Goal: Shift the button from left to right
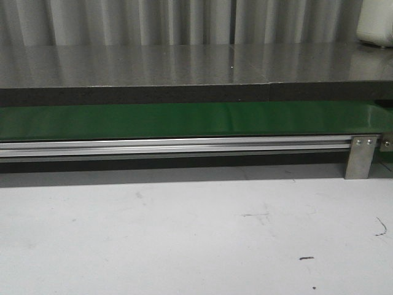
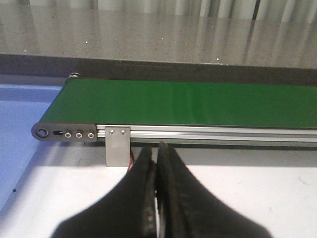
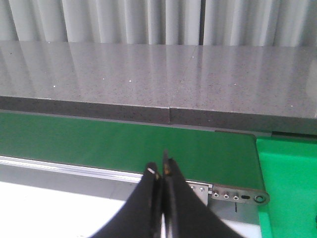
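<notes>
The button is not in any view. The green belt [image 1: 184,120] runs across the front view on an aluminium rail [image 1: 172,146]; neither gripper shows there. In the left wrist view my left gripper [image 2: 157,148] is shut and empty, in front of the belt's left end [image 2: 188,103], above the white table. In the right wrist view my right gripper [image 3: 161,167] is shut and empty, in front of the belt's right end [image 3: 148,146].
A grey stone counter [image 1: 184,64] stands behind the belt. A metal bracket [image 1: 360,157] holds the rail at the right, another bracket [image 2: 118,146] at the left. A blue surface [image 2: 25,124] lies past the belt's left end, a bright green one [image 3: 290,183] past its right end.
</notes>
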Tool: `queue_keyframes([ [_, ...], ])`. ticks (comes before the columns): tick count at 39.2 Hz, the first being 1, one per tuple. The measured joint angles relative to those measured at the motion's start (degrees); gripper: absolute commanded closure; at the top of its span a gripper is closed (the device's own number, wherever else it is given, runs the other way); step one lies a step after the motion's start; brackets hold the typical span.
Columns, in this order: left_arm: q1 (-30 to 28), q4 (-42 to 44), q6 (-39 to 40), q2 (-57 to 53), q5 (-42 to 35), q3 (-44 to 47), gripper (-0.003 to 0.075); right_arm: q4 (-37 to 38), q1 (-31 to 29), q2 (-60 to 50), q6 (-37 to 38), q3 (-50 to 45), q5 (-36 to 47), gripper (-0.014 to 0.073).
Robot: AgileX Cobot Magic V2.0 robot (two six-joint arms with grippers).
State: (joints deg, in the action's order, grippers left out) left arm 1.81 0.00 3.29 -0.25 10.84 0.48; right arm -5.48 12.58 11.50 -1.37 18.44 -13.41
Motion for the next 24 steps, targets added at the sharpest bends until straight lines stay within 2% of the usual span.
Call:
queue_keyframes([
  [24, 0.0, 0.0, 0.0, 0.0, -1.2, 0.0, 0.0741, 0.0, 0.0, -0.1, 0.0, 0.0, 0.0, 0.0661],
])
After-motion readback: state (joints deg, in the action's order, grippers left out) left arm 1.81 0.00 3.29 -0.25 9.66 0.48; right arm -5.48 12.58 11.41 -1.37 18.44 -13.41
